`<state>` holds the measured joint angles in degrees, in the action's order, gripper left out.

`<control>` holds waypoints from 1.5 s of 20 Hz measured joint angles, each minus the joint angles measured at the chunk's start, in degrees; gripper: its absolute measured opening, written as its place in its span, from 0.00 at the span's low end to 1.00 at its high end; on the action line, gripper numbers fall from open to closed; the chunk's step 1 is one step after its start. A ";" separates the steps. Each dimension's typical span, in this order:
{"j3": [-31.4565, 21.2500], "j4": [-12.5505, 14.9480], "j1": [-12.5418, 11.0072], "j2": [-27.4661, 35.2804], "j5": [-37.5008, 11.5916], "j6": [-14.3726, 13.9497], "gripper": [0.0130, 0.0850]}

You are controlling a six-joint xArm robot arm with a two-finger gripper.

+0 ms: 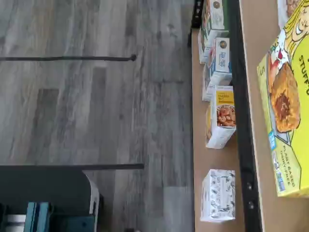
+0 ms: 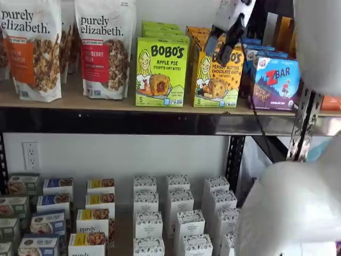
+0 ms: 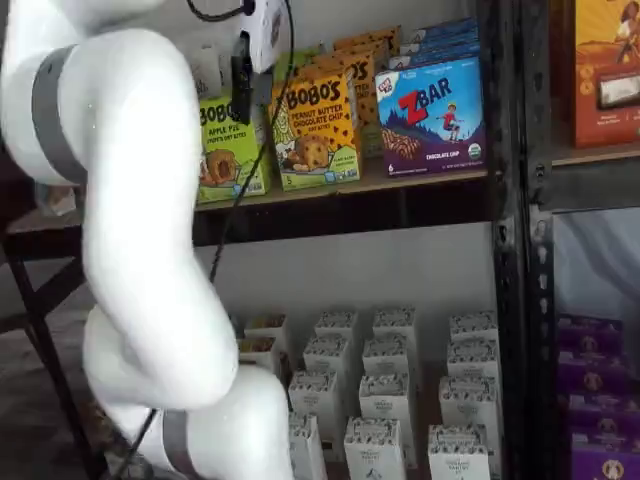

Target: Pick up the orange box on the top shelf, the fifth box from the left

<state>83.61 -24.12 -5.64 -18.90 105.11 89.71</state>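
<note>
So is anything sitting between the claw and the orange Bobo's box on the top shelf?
Nothing visible. In a shelf view the open claw hangs just in front of the orange box, which stands at the top shelf's front edge. The green Apple Pie box and ZBar box flank it.

Even, soft indoor light; no hard glare. In a shelf view the white arm (image 2: 298,208) at lower right and right edge is a large, out-of-focus blur. Under the top shelf (image 2: 106,101) a shadow band darkens the wall. In a shelf view the arm (image 3: 130,230) fills the left side, brightly lit, soft-edged. The wrist view is slightly soft; the floor (image 1: 96,106) looks dull grey, the lime-green box (image 1: 285,121) saturated.
</note>
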 joint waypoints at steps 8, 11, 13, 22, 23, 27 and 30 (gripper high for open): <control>-0.99 -1.69 -0.37 -1.60 -2.32 -0.27 1.00; -1.22 -3.64 -0.93 -1.93 -3.44 -0.33 1.00; -1.58 -5.49 -1.54 -2.19 -4.93 -0.21 1.00; 1.64 -6.90 -2.37 0.89 -10.54 0.20 1.00; 2.30 -6.69 -2.47 1.54 -10.56 0.34 1.00; 5.00 -5.86 -2.79 4.14 -9.76 0.82 1.00; 6.73 -5.59 -3.13 5.79 -8.49 1.14 1.00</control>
<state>90.34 -29.72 -8.77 -13.11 96.62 90.86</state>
